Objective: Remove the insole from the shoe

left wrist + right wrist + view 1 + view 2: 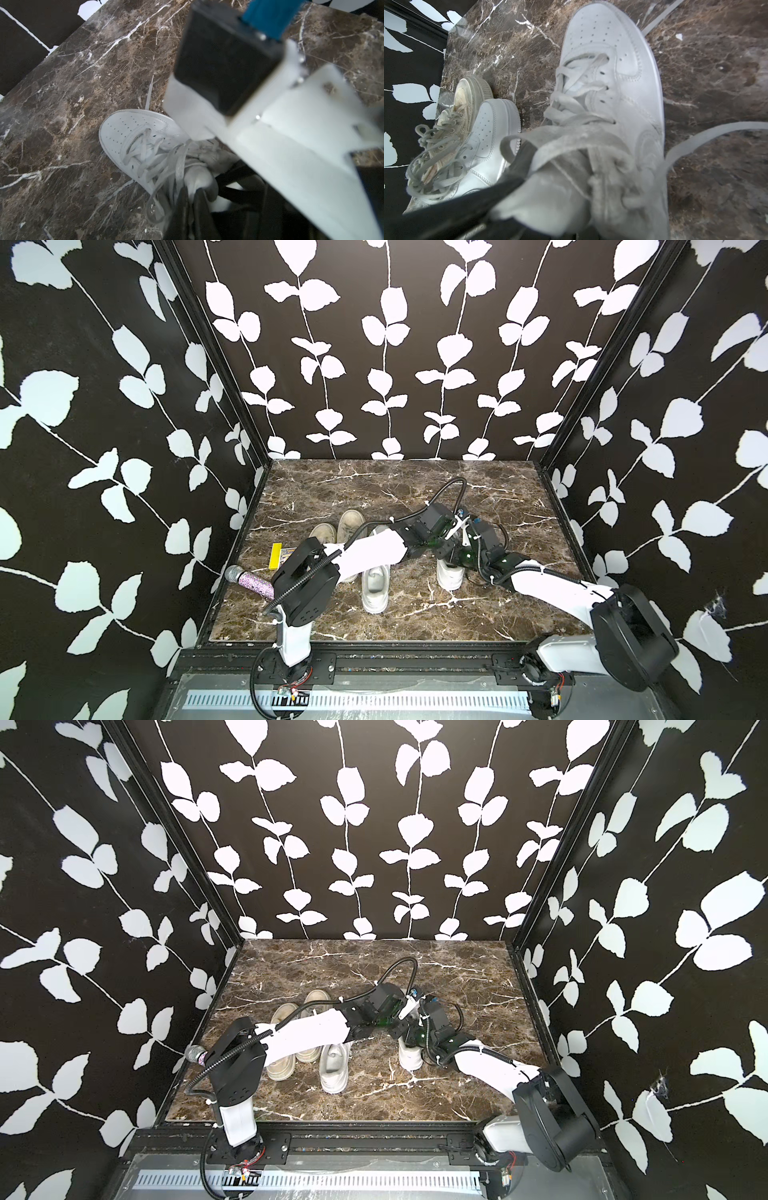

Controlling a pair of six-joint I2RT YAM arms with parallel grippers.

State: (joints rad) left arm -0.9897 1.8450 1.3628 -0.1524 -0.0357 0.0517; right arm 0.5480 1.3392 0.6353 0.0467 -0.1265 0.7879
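- Insole: not visible; judged to be inside shoe (128,128), hidden under tongue (199,180) and laces (145,149).
- Shoe: upright on table (415,489), right of three other shoes (376,587); both grippers at its opening.
- Left gripper (192,195): jaws narrow, at tongue; any hold cannot be told.
- Right gripper (457,559): one finger (500,182) beside tongue; jaws part open.
- Risks: pinching tongue or lace instead of insole; unheld shoe lifting with the pull; grippers colliding in the crowded opening.
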